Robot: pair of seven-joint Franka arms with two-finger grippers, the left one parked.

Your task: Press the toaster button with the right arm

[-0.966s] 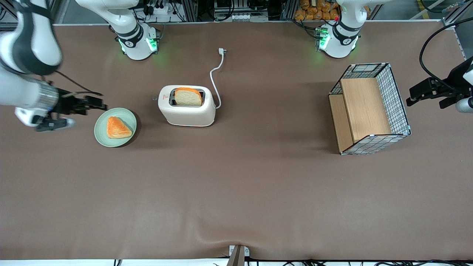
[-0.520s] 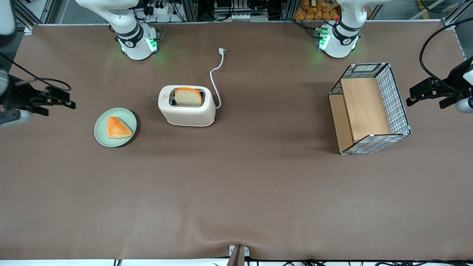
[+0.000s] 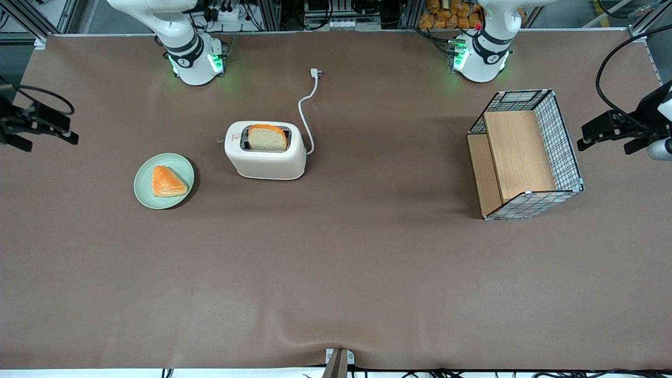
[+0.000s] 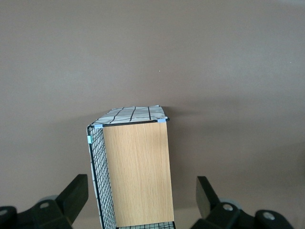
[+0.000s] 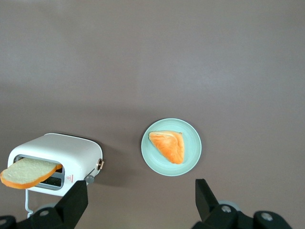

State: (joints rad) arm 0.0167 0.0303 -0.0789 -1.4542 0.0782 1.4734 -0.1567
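Toaster [image 3: 265, 150], cream-white with a slice of bread [image 3: 267, 137] standing in its top slot, sits on the brown bench [image 3: 336, 273] in the front view, its white cord [image 3: 306, 112] trailing away from the front camera to a plug lying on the cloth. Just beside it, toward the working arm's end and slightly nearer the camera, a pale green plate [image 3: 144, 191] carries a triangular pastry [image 3: 168, 181]. A wire-mesh wooden basket [image 3: 525, 155] stands well apart, toward the parked arm's end. The right gripper [image 3: 50, 126] hangs at the working arm's end of the bench, well apart from both plate and toaster. In the left wrist view only the basket [image 4: 136, 174] and bare cloth show. In the right wrist view the gripper [image 5: 140, 202] looks down on the toaster [image 5: 55, 164] with the bread [image 5: 28, 171] leaning out of its slot, and on the plate [image 5: 193, 152] with its pastry [image 5: 167, 145] beside it; the two fingers [image 5: 76, 200] are spread wide and released, holding nothing, with neither touching the toaster.
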